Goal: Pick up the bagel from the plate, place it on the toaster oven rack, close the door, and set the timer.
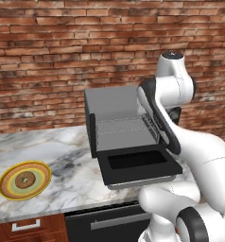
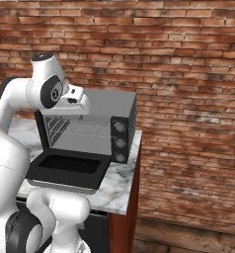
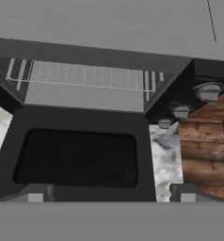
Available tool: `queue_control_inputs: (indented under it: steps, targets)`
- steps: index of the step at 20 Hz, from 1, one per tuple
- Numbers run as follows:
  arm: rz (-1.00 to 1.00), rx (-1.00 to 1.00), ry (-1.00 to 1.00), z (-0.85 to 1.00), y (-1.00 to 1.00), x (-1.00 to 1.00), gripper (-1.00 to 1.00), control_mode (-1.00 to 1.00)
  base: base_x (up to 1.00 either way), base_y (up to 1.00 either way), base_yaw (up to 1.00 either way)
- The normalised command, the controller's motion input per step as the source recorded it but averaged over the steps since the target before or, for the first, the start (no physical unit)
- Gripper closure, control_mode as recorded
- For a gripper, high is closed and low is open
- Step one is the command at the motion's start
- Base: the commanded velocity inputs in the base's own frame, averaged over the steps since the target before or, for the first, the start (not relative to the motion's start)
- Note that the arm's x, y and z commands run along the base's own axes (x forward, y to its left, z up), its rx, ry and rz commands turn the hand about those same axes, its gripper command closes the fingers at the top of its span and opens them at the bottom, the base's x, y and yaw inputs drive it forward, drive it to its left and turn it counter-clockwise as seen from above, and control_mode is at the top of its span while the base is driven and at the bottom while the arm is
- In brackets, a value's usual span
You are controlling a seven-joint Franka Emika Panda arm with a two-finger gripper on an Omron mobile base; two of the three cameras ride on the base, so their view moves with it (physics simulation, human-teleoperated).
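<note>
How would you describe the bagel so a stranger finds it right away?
Start at the open toaster oven on the marble counter, then look far left to the round plate by the counter's front edge. The bagel is the small brown ring at its centre.

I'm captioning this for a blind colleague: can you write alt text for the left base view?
A bagel sits on a round plate at the left of a marble counter, apart from an open toaster oven to its right. The oven's door lies folded down flat, baring the wire rack. The white arm rises at right.

Red brick wall point(image 1: 48, 56) behind marble counter point(image 1: 62, 156).
</note>
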Motion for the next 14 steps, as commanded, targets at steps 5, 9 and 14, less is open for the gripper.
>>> queue_control_inputs:
  steps: [5,9,14]
  targets:
    - [0.00,-0.12,0.00,-0.15,0.28,-0.17,-1.00,-1.00,0.00,0.00,0.00]
    - [0.00,-0.16,0.00,-0.14,0.36,-0.06,-1.00,-1.00,0.00,0.00,0.00]
    - [0.00,-0.19,0.00,-0.21,0.39,0.00,-1.00,-1.00,0.00,0.00,0.00]
